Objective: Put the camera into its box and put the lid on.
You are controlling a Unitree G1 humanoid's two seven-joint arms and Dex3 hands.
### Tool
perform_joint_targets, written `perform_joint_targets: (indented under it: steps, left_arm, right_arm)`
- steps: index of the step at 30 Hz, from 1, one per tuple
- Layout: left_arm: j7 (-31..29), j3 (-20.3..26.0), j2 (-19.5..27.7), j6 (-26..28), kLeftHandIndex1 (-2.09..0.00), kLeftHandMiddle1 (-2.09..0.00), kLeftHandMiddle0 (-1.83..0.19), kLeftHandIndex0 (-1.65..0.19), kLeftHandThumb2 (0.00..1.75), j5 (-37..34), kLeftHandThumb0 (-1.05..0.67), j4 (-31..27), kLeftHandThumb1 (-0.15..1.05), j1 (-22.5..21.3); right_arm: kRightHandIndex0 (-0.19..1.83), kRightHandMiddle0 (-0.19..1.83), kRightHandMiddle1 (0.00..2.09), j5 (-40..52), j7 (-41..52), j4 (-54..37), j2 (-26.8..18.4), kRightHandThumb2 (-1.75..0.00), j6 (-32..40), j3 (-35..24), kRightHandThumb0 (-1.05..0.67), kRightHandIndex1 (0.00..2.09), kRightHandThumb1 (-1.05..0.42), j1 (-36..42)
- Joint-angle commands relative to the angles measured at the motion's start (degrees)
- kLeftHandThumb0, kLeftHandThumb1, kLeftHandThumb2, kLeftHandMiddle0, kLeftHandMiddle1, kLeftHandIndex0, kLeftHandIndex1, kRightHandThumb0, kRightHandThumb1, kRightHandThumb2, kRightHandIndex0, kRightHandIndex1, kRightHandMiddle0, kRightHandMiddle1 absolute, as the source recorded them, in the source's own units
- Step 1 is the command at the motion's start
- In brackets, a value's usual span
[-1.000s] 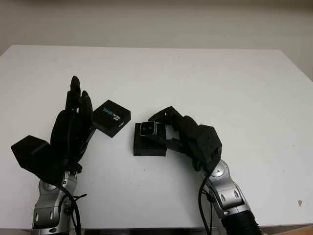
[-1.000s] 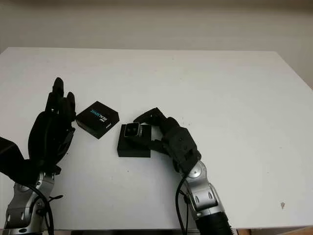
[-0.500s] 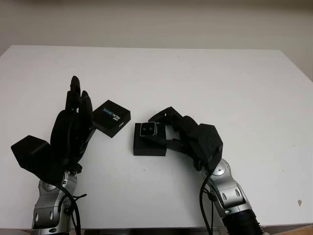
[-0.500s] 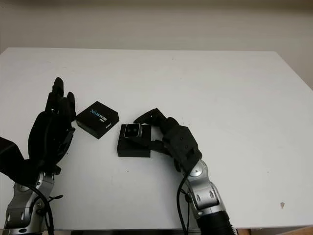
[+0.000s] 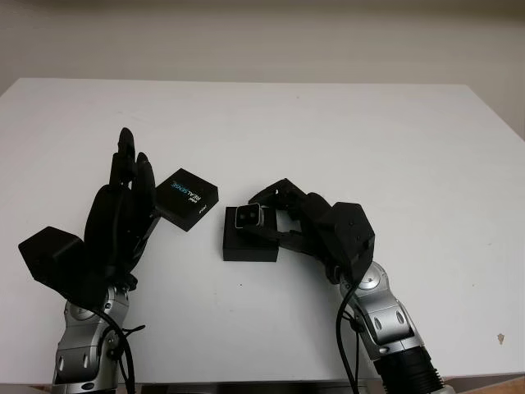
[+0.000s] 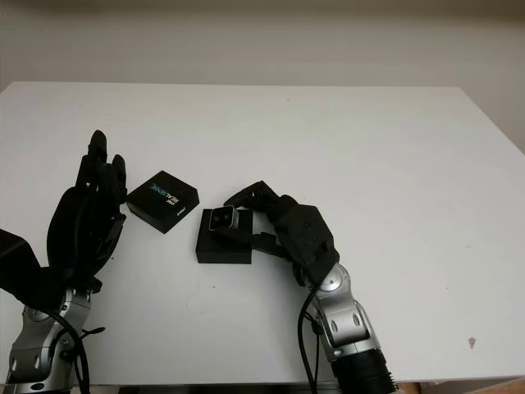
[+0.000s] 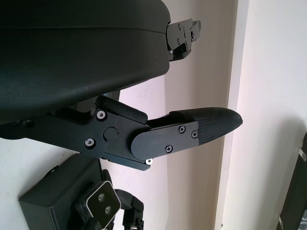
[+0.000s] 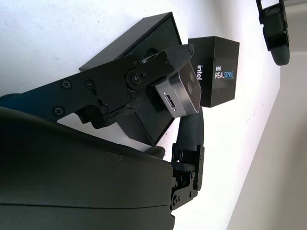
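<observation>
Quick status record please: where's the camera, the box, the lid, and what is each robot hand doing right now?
camera: silver camera held over the open box, not yet seated
box: black box on the white table, open
lid: printed lid on the table beside the box, off
right robot hand: shut on the camera, at the box
left robot hand: open, raised next to the lid
done: nothing yet

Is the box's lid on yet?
Off. The lid lies on the table beside the open box; the right hand holds the camera over it.
</observation>
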Motion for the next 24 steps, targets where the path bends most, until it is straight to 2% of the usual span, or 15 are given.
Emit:
perform_joint_targets:
  steps: [1,24]
  left_arm:
    - [-0.31,0.17,0.57,-0.17,0.0,0.0,0.19,0.19,0.62,-0.12,-0.76,-1.23,1.05,-0.04]
    - [0.17,0.22,0.23,0.05,0.0,0.0,0.19,0.19,0.61,-0.18,-0.76,-1.39,1.05,0.03]
  right_arm:
    - [0.0,0.22,1.66,0.51,0.8,0.48,-0.59,-0.05,1.38,0.02,-0.35,0.72,-1.03,0.05]
    - [0.04,0.23,1.67,2.42,6.22,0.83,-2.55,-0.05,3.2,0.59,-0.33,0.67,-1.02,-0.61]
